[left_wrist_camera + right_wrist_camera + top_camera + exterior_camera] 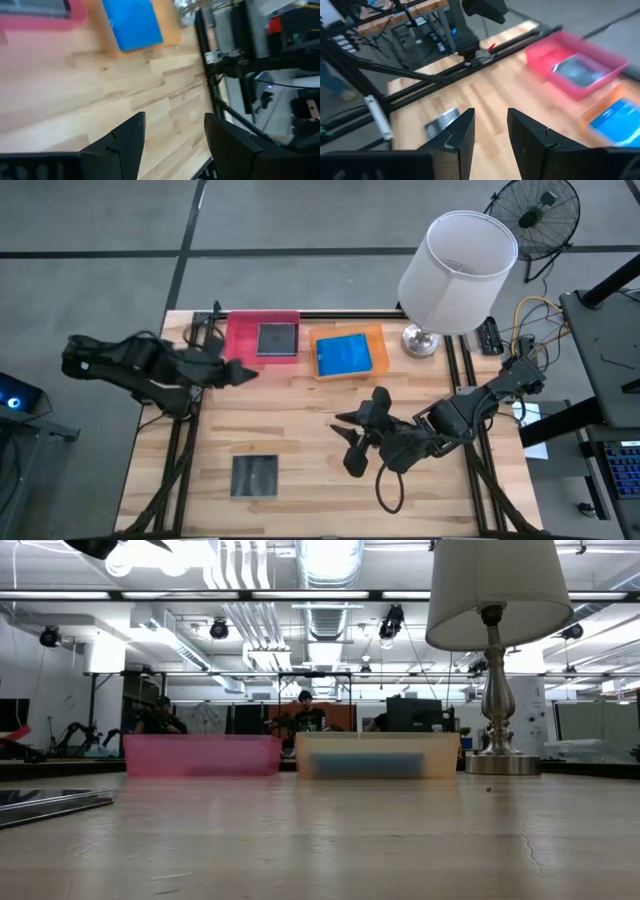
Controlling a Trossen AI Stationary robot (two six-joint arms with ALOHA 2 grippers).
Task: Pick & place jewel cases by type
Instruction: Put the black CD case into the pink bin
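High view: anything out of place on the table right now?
One dark case lies alone on the bare wood near the front left, outside both trays. The pink tray holds a dark case and the orange tray a blue case. Nothing looks spilled or damaged.

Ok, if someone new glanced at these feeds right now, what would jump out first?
Probably the white lamp at the table's far right corner, then the two bright trays along the far edge: the pink tray holding a dark case and the orange tray holding a blue case. One more dark case lies alone near the front, with the right gripper empty at mid-table.
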